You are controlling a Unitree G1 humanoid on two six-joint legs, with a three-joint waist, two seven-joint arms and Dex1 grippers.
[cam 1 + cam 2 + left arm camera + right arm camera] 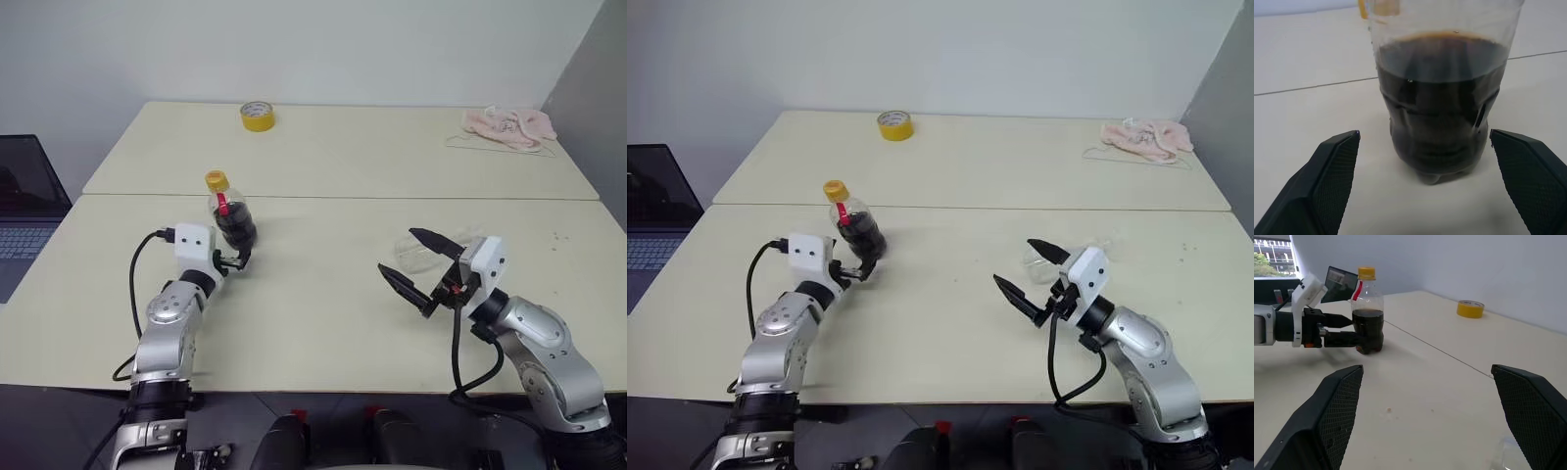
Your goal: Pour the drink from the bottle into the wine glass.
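Note:
The bottle [231, 217] stands upright on the left of the near table, with a yellow cap and a red strip at the neck. The dark brown drink [1437, 98] fills its lower body. My left gripper [236, 253] is open, level at the bottle's base. In the left wrist view its fingers [1334, 166] flank the bottle without touching it. My right gripper [396, 250] hangs open above the table's right side, empty and pointing towards the bottle. The wine glass [419, 257], clear, shows partly behind its fingers; I cannot tell how it stands.
A yellow tape roll [257, 116] sits on the far table. A pink cloth [509, 127] on a wire hanger lies at that table's back right. An open laptop [24, 211] stands off the tables' left edge. A seam [392, 199] divides the two tables.

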